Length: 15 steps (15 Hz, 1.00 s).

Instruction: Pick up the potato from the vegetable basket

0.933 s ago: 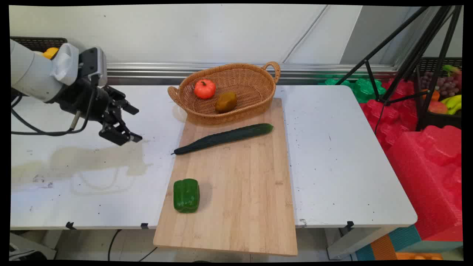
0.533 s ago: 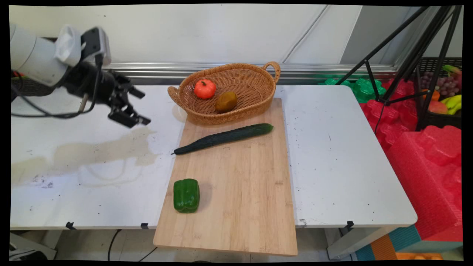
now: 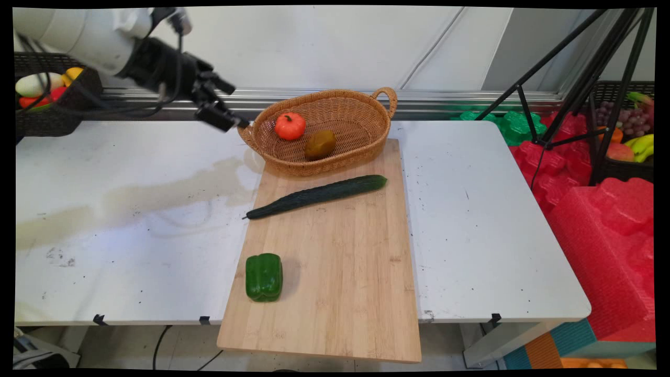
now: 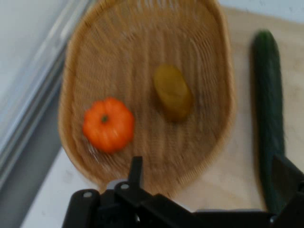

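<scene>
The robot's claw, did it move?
Yes. The gripper rose and swung right, from above the bare table up to the wicker basket's left handle.

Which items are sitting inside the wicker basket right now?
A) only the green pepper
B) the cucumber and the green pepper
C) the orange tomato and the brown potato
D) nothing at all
C: the orange tomato and the brown potato lie inside the wicker basket.

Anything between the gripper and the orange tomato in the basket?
Nothing visible blocks it. The gripper, open, hangs above the table just left of the basket, by its left handle. The tomato lies uncovered inside, apart from the brown potato; only the basket rim lies between in the hand view.
</scene>
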Available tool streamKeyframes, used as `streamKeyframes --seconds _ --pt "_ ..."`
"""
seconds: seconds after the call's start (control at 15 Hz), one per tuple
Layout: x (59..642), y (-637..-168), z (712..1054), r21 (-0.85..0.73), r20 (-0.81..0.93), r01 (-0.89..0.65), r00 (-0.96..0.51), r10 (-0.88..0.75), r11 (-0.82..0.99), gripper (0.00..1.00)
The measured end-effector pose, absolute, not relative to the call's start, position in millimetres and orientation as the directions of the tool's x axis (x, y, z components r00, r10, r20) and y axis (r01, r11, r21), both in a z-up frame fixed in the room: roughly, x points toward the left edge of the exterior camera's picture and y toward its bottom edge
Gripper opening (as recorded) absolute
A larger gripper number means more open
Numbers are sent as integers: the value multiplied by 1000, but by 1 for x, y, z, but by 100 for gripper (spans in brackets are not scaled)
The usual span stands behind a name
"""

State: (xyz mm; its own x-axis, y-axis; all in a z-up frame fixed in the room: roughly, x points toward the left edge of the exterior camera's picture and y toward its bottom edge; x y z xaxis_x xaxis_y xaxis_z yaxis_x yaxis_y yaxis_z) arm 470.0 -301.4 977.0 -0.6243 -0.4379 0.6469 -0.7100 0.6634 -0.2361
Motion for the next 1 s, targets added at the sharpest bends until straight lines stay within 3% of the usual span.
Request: streamKeyframes --seconds 0.4,1.0 --pt "439 -357 975 -242 664 -735 -602 -444 634 100" --pt "396 -432 929 -217 628 -751 -596 -500 623 100"
